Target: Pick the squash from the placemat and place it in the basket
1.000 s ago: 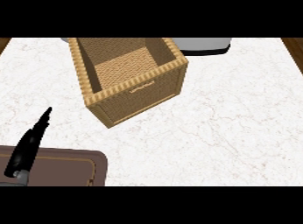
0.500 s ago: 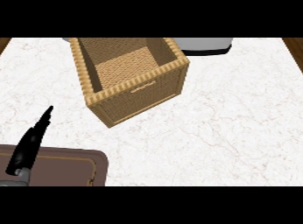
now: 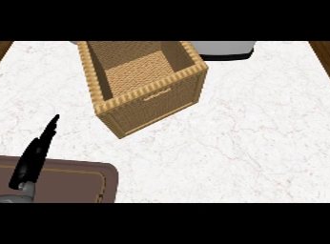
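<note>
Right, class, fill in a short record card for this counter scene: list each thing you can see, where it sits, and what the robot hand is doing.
Surface: white marbled counter
Basket: woven basket, upper middle, open top, nothing visible inside
Placemat: brown placemat, lower left corner, partly cut off
Squash: not visible in this view
Left robot hand: left robot hand, over the placemat's edge, fingers straight, pointing up the counter, holding nothing
Right robot hand: not in view
Background: grey and black object behind the basket, cut off by the view's upper edge

Open counter (image 3: 266, 133) right of the basket (image 3: 154, 100); its top unobstructed.
</note>
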Robot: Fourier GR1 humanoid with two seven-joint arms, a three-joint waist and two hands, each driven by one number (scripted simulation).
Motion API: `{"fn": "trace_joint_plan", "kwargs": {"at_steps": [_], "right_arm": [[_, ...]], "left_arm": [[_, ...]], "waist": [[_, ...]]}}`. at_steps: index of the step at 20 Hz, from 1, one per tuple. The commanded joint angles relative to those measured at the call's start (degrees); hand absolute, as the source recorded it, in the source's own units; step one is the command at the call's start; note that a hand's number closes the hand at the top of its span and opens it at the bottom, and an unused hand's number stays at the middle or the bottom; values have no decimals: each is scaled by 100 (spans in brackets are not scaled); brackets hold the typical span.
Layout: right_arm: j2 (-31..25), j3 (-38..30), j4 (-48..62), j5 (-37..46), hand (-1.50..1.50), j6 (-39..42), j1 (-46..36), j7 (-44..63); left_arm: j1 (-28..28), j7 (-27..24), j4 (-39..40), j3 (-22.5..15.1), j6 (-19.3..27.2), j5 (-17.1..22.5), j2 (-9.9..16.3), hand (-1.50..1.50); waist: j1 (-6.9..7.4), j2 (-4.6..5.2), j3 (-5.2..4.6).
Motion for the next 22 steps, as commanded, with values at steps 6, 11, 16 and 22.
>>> {"fn": "trace_joint_plan", "kwargs": {"at_steps": [6, 11, 16, 22], "right_arm": [[-679, 464, 455, 716, 150, -136, -743, 835], [-588, 1116, 605, 1204, 150, -427, -927, 925], [-618, 1237, 685, 1823, 150, -860, -1142, 1303], [-151, 856, 26, 1518, 150, -1301, -652, 627]], "left_arm": [[-129, 346, -217, 75, -153, -144, -89, 0], [-224, -114, 251, 300, -313, -79, 8, 0], [-260, 96, 203, 349, -335, -139, -75, 0], [68, 183, -279, 322, -417, -134, -131, 0]], "waist": [[68, 26, 31], [73, 36, 27], [75, 31, 27], [3, 0, 34]]}}
